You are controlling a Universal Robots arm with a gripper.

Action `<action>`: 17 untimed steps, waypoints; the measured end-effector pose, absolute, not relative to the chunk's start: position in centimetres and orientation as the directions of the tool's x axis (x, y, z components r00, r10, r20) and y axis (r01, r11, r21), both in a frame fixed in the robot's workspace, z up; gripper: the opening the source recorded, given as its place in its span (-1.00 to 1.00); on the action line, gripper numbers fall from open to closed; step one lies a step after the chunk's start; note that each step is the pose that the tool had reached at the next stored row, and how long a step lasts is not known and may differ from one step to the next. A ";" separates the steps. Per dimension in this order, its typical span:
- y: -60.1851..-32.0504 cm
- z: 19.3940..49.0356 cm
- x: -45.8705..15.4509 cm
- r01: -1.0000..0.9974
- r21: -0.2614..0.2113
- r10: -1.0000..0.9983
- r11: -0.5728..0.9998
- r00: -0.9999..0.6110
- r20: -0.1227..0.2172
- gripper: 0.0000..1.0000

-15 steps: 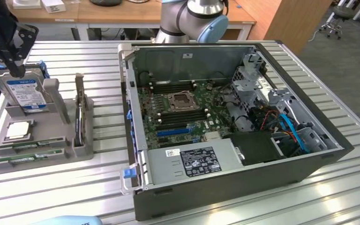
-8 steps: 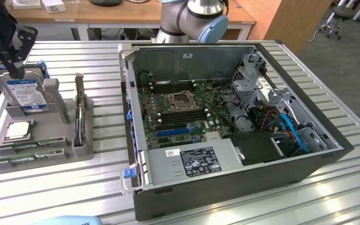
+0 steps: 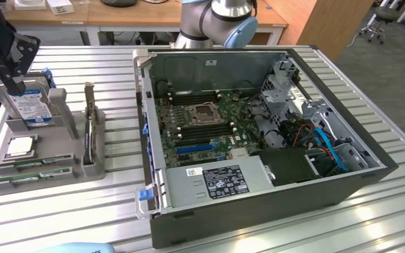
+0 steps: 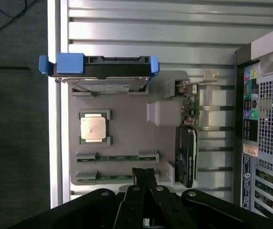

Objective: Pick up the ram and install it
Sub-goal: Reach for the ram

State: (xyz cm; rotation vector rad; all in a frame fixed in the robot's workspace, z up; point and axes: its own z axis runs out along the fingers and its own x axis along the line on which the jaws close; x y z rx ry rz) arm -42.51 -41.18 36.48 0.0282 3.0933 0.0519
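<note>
Two green ram sticks stand on edge in slots at the front of a grey tray point(image 3: 61, 145): one ram stick point(image 3: 35, 163) point(image 4: 117, 157) and a second ram stick point(image 3: 27, 179) point(image 4: 103, 178) just beside it. My gripper point(image 3: 12, 83) point(image 4: 143, 172) hangs above the tray at the exterior view's left and appears in front of the hard drive there. Its black fingers are shut with nothing between them. In the wrist view the fingertips sit over the end of the tray by the ram sticks. The open computer case point(image 3: 210, 68) shows the motherboard point(image 3: 202, 126) with its dark memory slots.
On the tray also stand a hard drive point(image 3: 30, 105) point(image 4: 100, 71) with blue clips, a square silver processor point(image 3: 21, 146) point(image 4: 92, 128) and an upright expansion card point(image 3: 90, 121) point(image 4: 186, 148). The slatted metal table point(image 3: 118, 105) ends just beyond the tray. A drive cage and cables fill the case's right side.
</note>
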 end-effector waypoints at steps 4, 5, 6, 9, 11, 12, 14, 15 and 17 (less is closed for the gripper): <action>-42.1 36.5 -42.5 0.017 0.034 0.019 0.999 -0.999 -0.047 -0.80; -42.3 36.5 -42.5 0.017 0.034 0.019 0.999 -0.999 -0.047 -0.80; -42.5 36.5 -42.5 0.017 0.034 0.019 0.999 -0.999 -0.047 -0.80; -43.1 36.5 -42.5 0.017 0.034 0.019 0.999 -0.999 -0.047 -0.80; -43.5 36.5 -42.5 0.017 0.034 0.019 0.999 -0.999 -0.047 -0.80; -43.6 36.5 -42.5 0.017 0.034 0.019 0.999 -0.999 -0.047 -0.80; -43.9 36.5 -42.5 0.017 0.034 0.019 0.999 -0.999 -0.047 -0.80; -44.0 36.5 -42.5 0.017 0.034 0.019 0.999 -0.999 -0.047 -0.80; -44.1 36.5 -42.5 0.017 0.034 0.019 0.999 -0.999 -0.047 -0.80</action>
